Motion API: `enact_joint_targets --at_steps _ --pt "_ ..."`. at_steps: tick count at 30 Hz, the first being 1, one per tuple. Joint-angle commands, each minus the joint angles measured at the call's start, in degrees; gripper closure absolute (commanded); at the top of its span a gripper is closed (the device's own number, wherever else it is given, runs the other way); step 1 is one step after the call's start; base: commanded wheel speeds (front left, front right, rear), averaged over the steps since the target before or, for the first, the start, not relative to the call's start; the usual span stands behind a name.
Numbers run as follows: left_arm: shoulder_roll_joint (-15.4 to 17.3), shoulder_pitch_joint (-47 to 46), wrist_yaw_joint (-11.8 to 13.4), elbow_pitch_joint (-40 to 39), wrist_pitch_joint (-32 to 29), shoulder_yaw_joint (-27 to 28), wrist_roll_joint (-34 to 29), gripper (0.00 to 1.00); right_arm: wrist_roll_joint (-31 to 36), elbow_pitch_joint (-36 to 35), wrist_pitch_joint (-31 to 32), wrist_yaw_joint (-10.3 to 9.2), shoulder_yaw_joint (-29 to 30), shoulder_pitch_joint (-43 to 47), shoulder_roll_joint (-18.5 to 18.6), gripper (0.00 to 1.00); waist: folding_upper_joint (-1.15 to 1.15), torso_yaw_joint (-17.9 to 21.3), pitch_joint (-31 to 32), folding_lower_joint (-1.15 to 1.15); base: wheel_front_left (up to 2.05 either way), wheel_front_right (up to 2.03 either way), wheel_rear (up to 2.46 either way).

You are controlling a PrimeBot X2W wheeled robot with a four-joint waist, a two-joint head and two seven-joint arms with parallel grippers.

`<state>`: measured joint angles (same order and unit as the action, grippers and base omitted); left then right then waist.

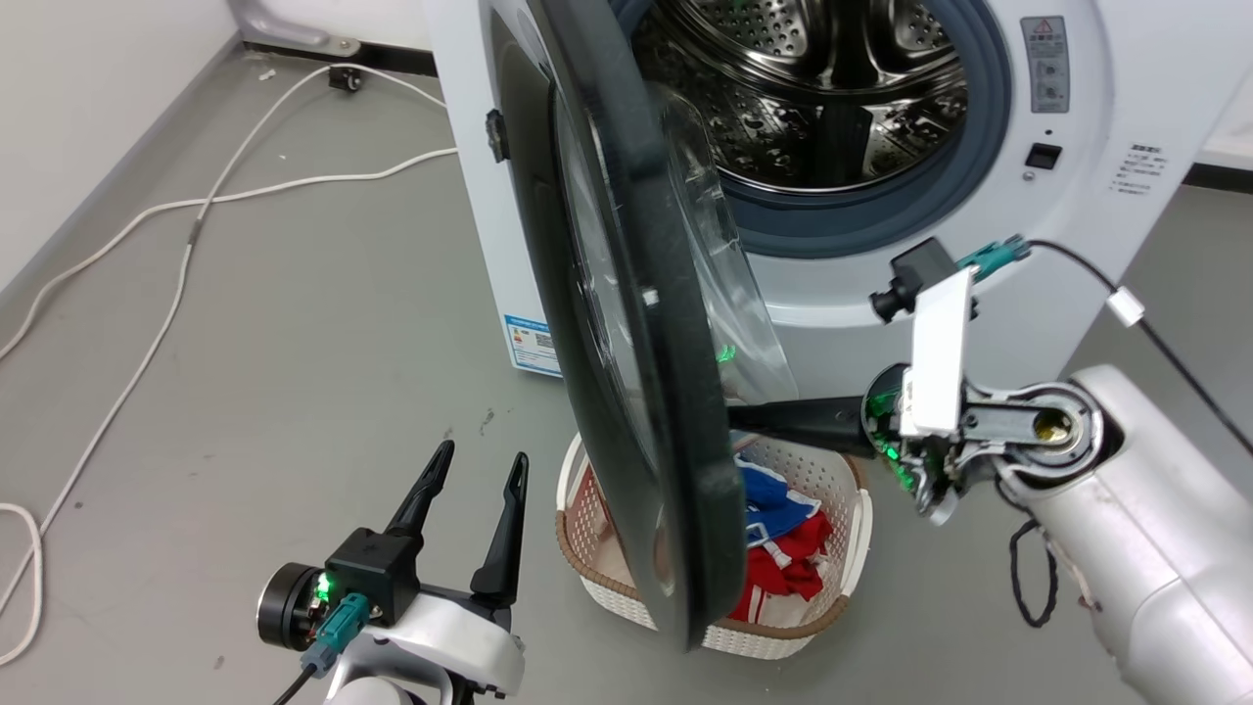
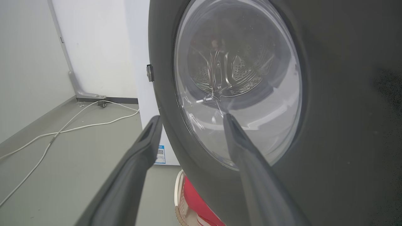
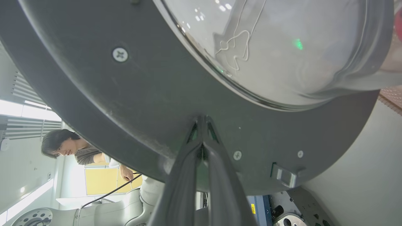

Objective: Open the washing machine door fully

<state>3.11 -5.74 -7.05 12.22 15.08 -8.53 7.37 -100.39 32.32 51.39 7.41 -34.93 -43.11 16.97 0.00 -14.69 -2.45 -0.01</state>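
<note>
While the glossy black door [image 1: 626, 323], clear window bulging, stands half-swung at 9 o'clock of the washer [image 1: 1077, 255], the right gripper [image 3: 202, 125] touches its inner rim with jaws pressed together, and the left gripper [image 1: 483, 452], at the door's 7 o'clock, has jaws spread.

Bright, even light w/ soft shadows, little blur

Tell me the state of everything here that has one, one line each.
washing machine door: partly open, not fully
drum: exposed, no laundry visible
left gripper: open, holding nothing
right gripper: shut, tips against the door's inner face
laundry basket: holding red, white and blue clothes
</note>
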Motion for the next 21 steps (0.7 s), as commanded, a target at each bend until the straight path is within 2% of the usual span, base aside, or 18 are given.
enact_joint_targets --at_steps 1,5,6,13,21 --pt "0.31 0.40 -0.12 0.08 0.12 -0.02 -0.02 0.00 -0.36 -0.71 -0.46 0.14 -0.47 1.17 -0.58 1.00 0.00 -0.39 0.13 0.01 0.00 0.00 0.00" --pt "0.44 0.28 -0.18 0.21 0.11 -0.20 0.09 0.00 -1.27 -2.23 -2.89 0.14 -1.16 2.76 -0.22 1.00 0.00 -0.90 0.20 0.01 0.00 0.00 0.00" --pt "0.53 0.63 -0.13 0.35 0.12 -0.09 0.05 0.00 -0.89 -3.58 -6.77 0.14 -0.80 3.89 0.27 1.00 0.00 -0.63 0.51 0.01 0.00 0.00 0.00" --pt "0.69 1.69 0.03 0.80 0.12 -0.35 0.15 0.00 0.07 -9.69 -20.56 0.14 2.81 12.31 0.57 1.00 0.00 1.54 2.15 0.01 0.00 0.00 0.00" --pt "1.36 2.75 0.29 1.12 0.12 -0.32 0.42 0.00 -0.99 -16.96 -33.39 0.15 8.83 26.75 2.79 1.00 0.00 5.69 3.46 0.01 0.00 0.00 0.00"
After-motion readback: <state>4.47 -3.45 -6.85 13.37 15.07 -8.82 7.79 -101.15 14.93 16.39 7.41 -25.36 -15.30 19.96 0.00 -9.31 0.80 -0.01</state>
